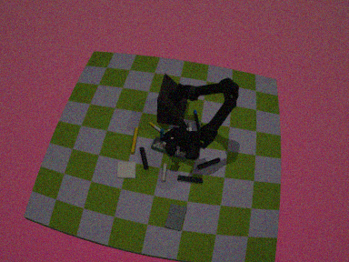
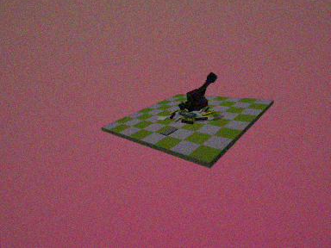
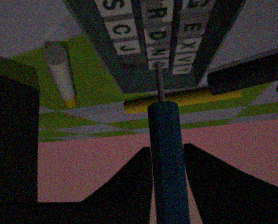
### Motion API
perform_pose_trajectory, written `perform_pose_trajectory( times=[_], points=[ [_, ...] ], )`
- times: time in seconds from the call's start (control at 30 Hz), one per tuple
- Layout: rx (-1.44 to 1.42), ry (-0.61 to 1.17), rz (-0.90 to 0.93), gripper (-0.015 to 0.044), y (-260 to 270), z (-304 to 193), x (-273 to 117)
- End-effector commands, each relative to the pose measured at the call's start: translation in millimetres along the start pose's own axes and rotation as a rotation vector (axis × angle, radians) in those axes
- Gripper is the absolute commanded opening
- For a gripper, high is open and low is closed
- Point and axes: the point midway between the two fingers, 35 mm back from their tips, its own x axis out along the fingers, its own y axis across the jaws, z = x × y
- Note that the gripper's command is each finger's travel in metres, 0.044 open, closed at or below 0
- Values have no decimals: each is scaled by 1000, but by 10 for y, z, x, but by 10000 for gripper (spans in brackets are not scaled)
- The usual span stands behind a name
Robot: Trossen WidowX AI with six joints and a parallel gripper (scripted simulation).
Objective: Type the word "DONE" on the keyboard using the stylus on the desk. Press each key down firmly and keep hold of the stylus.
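Observation:
My gripper [image 1: 166,137] [image 3: 167,152] is shut on the blue stylus [image 3: 168,130] [image 1: 162,131], whose thin grey tip points at the keyboard [image 3: 131,84] [image 1: 157,146]. In the wrist view the tip lies over the end key of the middle letter column, beside the N key [image 3: 160,51]. That key's letter is mostly covered by the tip. I cannot tell whether the tip touches or presses it. The D key [image 3: 159,36] is further up the same column, and the E key [image 3: 196,26] is in the right column. The arm hides much of the keyboard in the top view.
A yellow stick [image 3: 140,106] [image 1: 134,141] lies beyond the keyboard's end. A white marker with a yellow tip [image 3: 61,75] lies to one side, a black bar [image 3: 245,75] [image 1: 144,158] to the other. A dark upright panel [image 1: 168,102] stands behind. A pale square [image 1: 126,169] and a grey pad [image 1: 175,216] lie in front.

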Motion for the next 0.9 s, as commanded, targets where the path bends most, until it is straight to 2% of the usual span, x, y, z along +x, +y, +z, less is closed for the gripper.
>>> perform_pose_trajectory(
  times=[0.0, 0.2, 0.4, 0.47, 0.87],
  points=[
    [0, 1, -5, 81, -11, -132, -81],
    [8, 0, -1, 84, 4, -218, -115],
    [8, 0, -1, 44, 4, -218, -115],
    [8, 0, -1, 0, -7, -214, -128],
    [1, 0, -7, 0, -169, -147, -354]
  ],
)
